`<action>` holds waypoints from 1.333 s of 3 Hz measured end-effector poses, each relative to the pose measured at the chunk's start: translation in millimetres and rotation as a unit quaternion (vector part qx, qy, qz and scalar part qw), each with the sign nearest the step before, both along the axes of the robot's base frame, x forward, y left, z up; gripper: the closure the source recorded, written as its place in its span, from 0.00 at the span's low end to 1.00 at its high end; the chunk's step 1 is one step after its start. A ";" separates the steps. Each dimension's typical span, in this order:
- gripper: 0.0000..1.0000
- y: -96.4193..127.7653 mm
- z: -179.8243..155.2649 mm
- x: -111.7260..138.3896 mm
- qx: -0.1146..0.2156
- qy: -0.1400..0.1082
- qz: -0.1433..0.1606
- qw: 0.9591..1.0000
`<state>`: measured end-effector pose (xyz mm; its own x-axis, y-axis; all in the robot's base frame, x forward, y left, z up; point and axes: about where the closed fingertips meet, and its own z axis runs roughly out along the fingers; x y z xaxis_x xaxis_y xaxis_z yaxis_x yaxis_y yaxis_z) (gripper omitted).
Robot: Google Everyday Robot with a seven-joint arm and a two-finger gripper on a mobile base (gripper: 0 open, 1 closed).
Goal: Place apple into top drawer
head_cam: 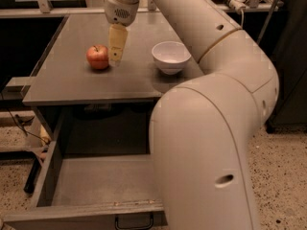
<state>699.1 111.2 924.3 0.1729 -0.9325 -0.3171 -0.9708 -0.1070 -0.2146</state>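
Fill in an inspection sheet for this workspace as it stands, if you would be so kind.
Surface: grey tabletop, flat, carrying the apple and the bowl.
Job's things: apple sits on the tabletop, not yet in the drawer. The top drawer is pulled open below; nothing seen in the part that shows, the rest is hidden by the arm.
Clutter: white bowl on the tabletop, apart from the apple.
Grippers: gripper points down between apple and bowl, close beside the apple; contact unclear.
Cables: white cable behind the table; dark cable low beside the table.
Surroundings: speckled floor.
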 end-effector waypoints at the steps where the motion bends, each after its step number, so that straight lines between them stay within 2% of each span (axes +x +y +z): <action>1: 0.00 23.2 -0.1 3.9 -0.002 0.010 0.018 1.000; 2: 0.00 80.7 -13.4 30.0 0.011 -0.005 0.035 0.999; 4: 0.00 66.4 -40.5 49.4 0.009 -0.002 0.022 1.000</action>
<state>748.5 177.6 883.8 0.2140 -0.9182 -0.3335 -0.9646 -0.1447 -0.2206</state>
